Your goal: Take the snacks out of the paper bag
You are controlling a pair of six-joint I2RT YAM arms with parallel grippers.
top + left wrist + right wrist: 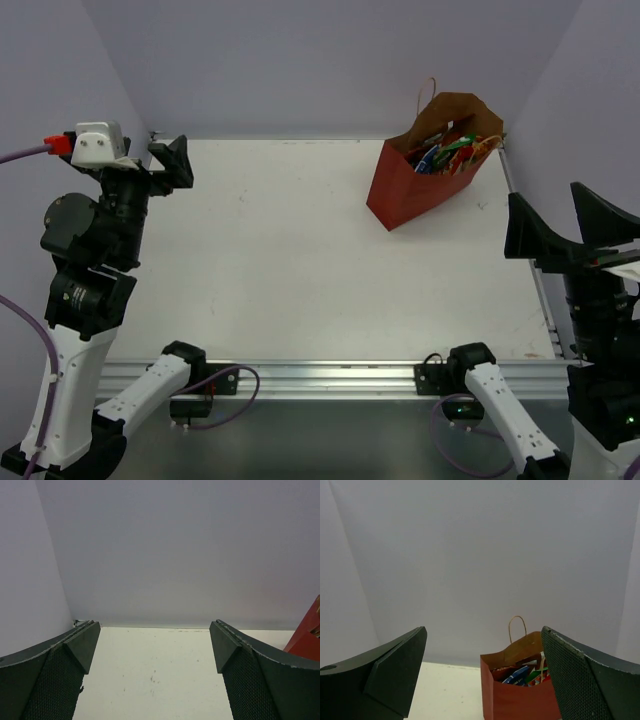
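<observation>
Snacks sit crammed in the mouth of the bag, which stands at the far right of the table, leaning slightly. Blue, green and red foil shows above the rim, and no packet lies outside it. At the left, the left gripper hangs above the far left corner, well apart from the bag, its jaws spread wide and holding nothing. Its wrist view shows bare table between the fingers and only a red corner of the bag at the right edge. On the right, the right gripper hovers by the table's right edge, on the near side of the bag and facing it. Its jaws are likewise wide and empty, and its wrist view frames the bag's open top and handle between them. The step in hand looks like the first reach, and the right arm seems the better placed for it. It should come in from above the mouth, keep clear of the cord handle and narrow the jaws to fit inside the rim. It should then pinch one top packet by its crimped edge and lift straight up, since the light bag may tip or drag. The left arm could steady a side wall.
</observation>
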